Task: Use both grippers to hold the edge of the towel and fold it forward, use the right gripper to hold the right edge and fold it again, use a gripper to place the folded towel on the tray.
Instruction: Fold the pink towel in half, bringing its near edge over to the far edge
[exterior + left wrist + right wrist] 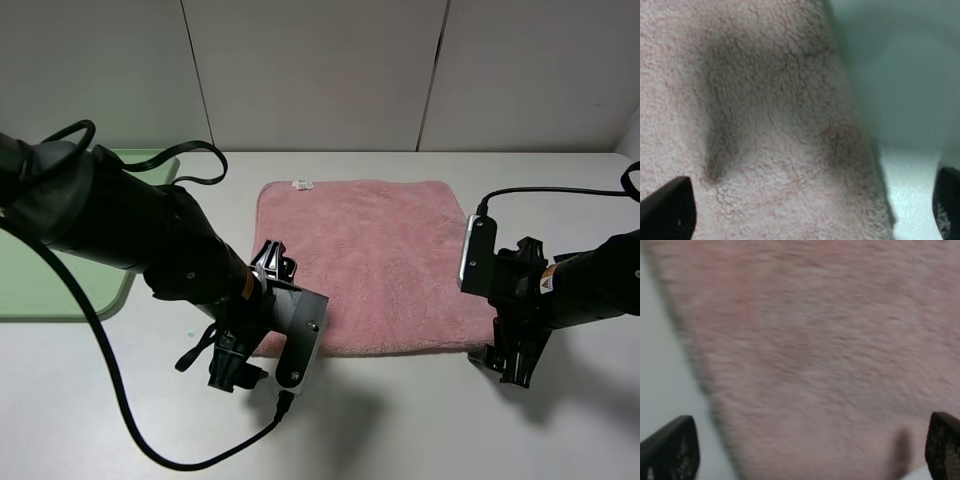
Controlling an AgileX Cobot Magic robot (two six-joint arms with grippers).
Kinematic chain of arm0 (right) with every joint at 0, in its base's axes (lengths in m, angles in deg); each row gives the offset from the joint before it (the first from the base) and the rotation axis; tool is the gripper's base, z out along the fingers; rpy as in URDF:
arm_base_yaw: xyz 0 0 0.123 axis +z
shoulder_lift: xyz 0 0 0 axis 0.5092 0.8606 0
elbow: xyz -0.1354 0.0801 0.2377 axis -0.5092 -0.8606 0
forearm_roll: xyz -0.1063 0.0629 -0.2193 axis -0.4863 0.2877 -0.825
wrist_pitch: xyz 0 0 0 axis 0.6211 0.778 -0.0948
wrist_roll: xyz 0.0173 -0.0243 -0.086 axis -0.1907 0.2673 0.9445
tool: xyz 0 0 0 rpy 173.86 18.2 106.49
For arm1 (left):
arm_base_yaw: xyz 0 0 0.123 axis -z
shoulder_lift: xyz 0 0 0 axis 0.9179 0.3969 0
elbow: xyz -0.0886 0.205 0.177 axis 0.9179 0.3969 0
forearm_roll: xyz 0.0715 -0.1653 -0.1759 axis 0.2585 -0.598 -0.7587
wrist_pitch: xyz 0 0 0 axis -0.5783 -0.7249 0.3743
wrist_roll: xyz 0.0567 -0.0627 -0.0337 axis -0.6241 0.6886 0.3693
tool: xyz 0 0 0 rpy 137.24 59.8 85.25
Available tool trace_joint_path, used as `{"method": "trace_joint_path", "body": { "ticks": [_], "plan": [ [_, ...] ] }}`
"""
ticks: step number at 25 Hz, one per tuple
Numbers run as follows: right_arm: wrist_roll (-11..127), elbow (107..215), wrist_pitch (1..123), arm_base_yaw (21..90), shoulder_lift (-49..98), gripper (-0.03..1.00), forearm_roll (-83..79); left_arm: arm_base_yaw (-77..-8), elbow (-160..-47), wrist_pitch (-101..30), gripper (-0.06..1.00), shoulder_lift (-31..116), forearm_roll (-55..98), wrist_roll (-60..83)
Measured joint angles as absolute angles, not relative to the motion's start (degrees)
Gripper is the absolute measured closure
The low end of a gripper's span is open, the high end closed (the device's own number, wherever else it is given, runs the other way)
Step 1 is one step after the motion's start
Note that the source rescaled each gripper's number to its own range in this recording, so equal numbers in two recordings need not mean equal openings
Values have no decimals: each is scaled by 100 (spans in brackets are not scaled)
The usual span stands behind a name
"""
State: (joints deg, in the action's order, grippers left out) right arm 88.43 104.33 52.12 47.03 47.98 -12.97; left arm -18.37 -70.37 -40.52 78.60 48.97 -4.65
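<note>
Black sleeved arms (120, 225), black grippers (508, 366), black cables (110, 390)

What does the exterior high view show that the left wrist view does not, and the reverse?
Only exterior high: the whole towel spread flat, its white label at the far edge, the green tray, the right gripper. Only left wrist: close up, the fingertips of the left gripper wide apart astride the towel's edge. Both: pink towel on the white table.
</note>
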Motion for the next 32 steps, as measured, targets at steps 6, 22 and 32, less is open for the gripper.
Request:
{"method": "trace_joint_path", "body": {
  "ticks": [6, 22, 32],
  "plan": [
    [8839, 10443, 5072, 4554, 4827, -3, -1417, -1837, -7037, -4052, 1, 7860, 4891, -465],
    [8839, 10471, 5244, 4523, 4882, 20, -1457, -1837, -7037, -4145, 35, 7906, 4904, -465],
    [8893, 10471, 5595, 4523, 4899, 55, -1510, -1842, -7026, -4162, 86, 7970, 4975, -470]
  ]
}}
